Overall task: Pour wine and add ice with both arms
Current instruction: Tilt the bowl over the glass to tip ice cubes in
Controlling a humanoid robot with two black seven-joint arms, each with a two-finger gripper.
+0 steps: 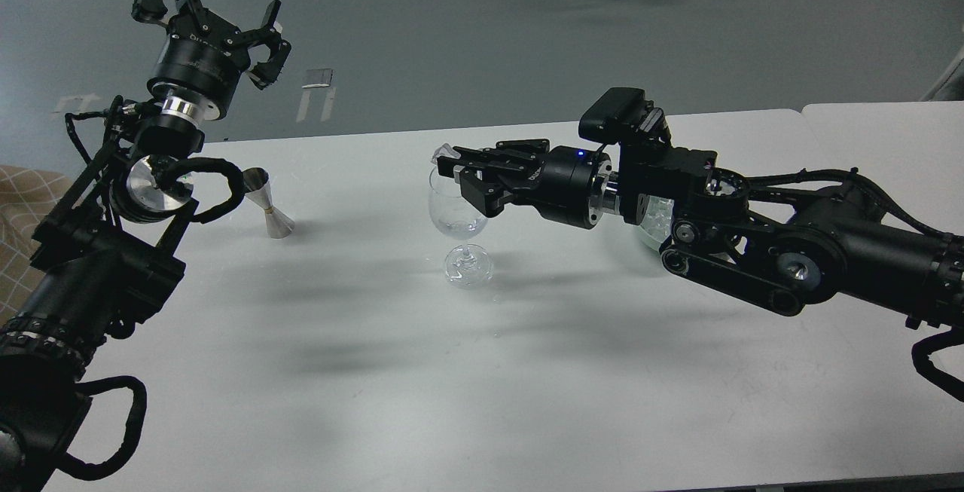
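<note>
**Right hand at the glass rim, left hand raised clear**

My right arm point(753, 236) is reaching in from 3 o'clock, lying low across the white worktop point(482, 386). My right hand point(452, 168) is hovering at the rim of the clear wine glass point(457, 217), on the glass's 3 o'clock side. Its fingers point(497, 157) are lying close together, narrow, with a small pale piece showing at their tips; I cannot tell whether that piece is ice or part of the hand.

The wine glass is standing upright near the worktop's middle, its foot point(468, 264) resting on the surface.

Ice point(657, 219) is showing only as a glassy patch in a clear bowl point(649, 237) at 3 o'clock from the glass, mostly hidden behind my right wrist.

My left arm point(90, 273) is coming in from 9 o'clock and rising. My left hand point(215, 13) is standing high at 10 o'clock, beyond the worktop's far edge, fingers point(267, 47) spread wide and holding nothing.

A metal jigger point(269, 206) is standing on the worktop at 9 o'clock from the glass, well apart from it, just beside my left arm's cable loop point(215, 187).
</note>
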